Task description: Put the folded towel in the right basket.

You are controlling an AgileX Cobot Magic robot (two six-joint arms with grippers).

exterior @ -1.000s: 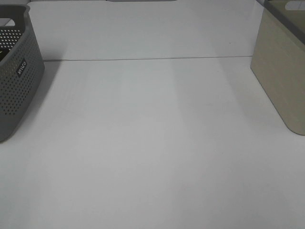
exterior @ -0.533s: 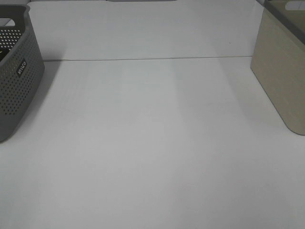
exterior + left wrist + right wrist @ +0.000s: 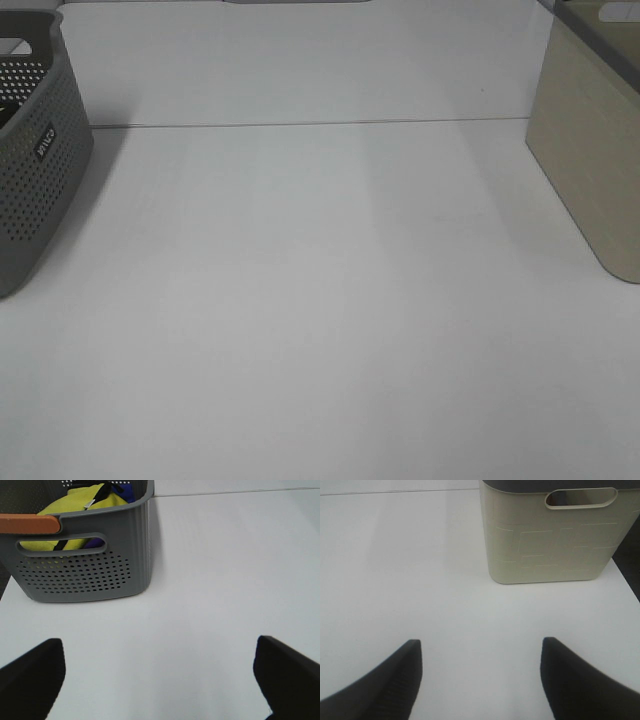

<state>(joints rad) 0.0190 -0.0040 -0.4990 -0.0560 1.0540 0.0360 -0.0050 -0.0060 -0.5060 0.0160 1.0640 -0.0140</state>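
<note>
A yellow cloth point(image 3: 85, 505) with a black strip lies bunched in the grey perforated basket point(image 3: 85, 575), beside a blue cloth point(image 3: 127, 492); I cannot tell which is the folded towel. That basket stands at the left edge of the exterior high view point(image 3: 35, 170). The beige right basket point(image 3: 590, 150) stands at the right edge and shows in the right wrist view point(image 3: 550, 545); its inside is hidden. My left gripper point(image 3: 160, 685) is open and empty, short of the grey basket. My right gripper point(image 3: 480, 680) is open and empty, short of the beige basket. Neither gripper shows in the exterior high view.
An orange-brown bar point(image 3: 27, 524) lies across the grey basket's near rim. The white table point(image 3: 320, 300) has a seam line point(image 3: 300, 124) across its back. The table's edge runs just beyond the beige basket point(image 3: 630, 570).
</note>
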